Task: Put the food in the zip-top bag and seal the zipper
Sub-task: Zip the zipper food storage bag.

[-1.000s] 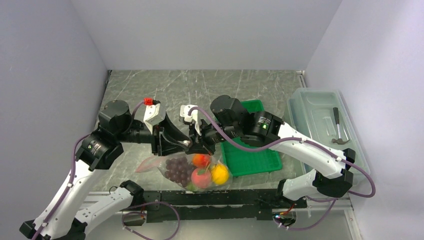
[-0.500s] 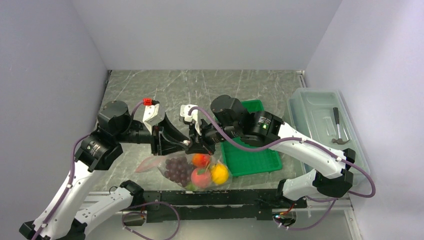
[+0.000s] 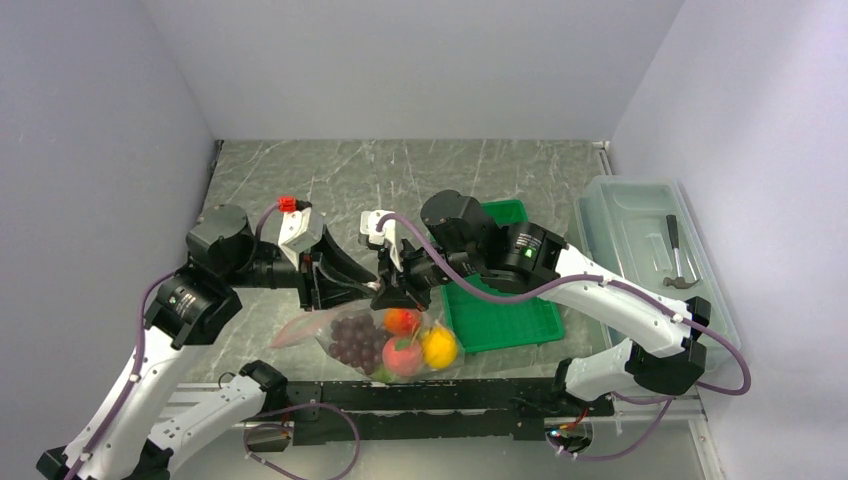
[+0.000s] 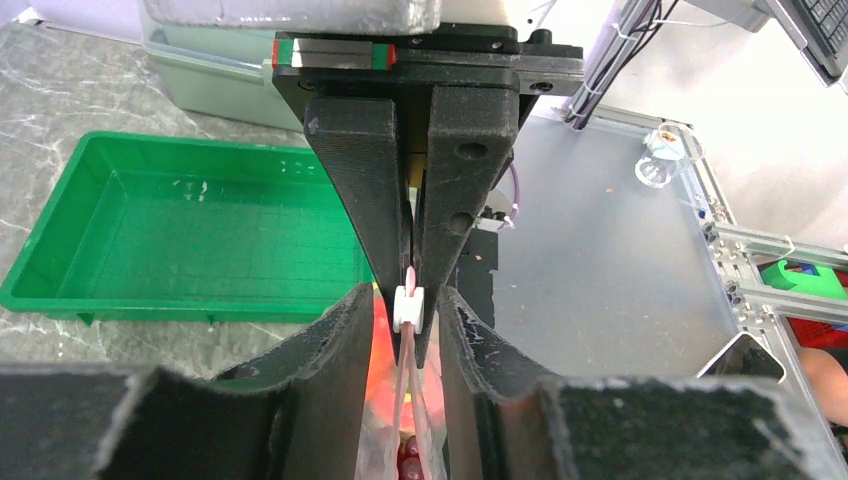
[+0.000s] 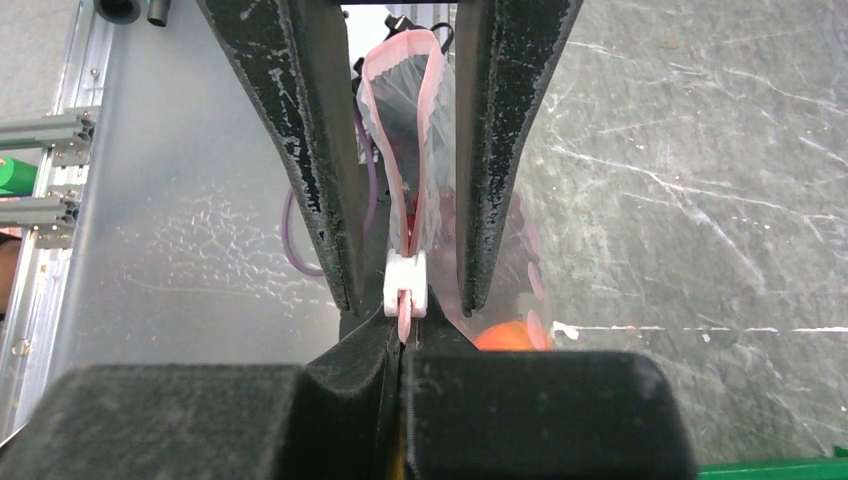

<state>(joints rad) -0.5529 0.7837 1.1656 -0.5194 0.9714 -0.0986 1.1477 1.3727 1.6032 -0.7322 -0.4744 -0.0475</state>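
The zip-top bag (image 3: 312, 326) hangs low at the table's near edge and holds the food: the grape bunch (image 3: 355, 338), two red fruits (image 3: 403, 320), the lemon (image 3: 440, 348). The lettuce is barely visible. My right gripper (image 3: 392, 290) is shut on the end of the pink zipper (image 5: 385, 60), just past its white slider (image 5: 405, 285); its own view (image 5: 403, 335) shows this. My left gripper (image 3: 362, 285) is open, its fingers (image 4: 340, 350) either side of the slider (image 4: 408, 308) and the strip, not pinching them. The bag mouth gapes behind the slider.
An empty green tray (image 3: 505, 310) lies right of the bag; it also shows in the left wrist view (image 4: 180, 230). A large clear lidded box (image 3: 625, 215) holding a grey hammer (image 3: 678, 262) stands at the far right. The arms' mounting rail (image 3: 420, 400) runs under the bag.
My left gripper has closed a little. The right arm, the bag and the food have stayed put.
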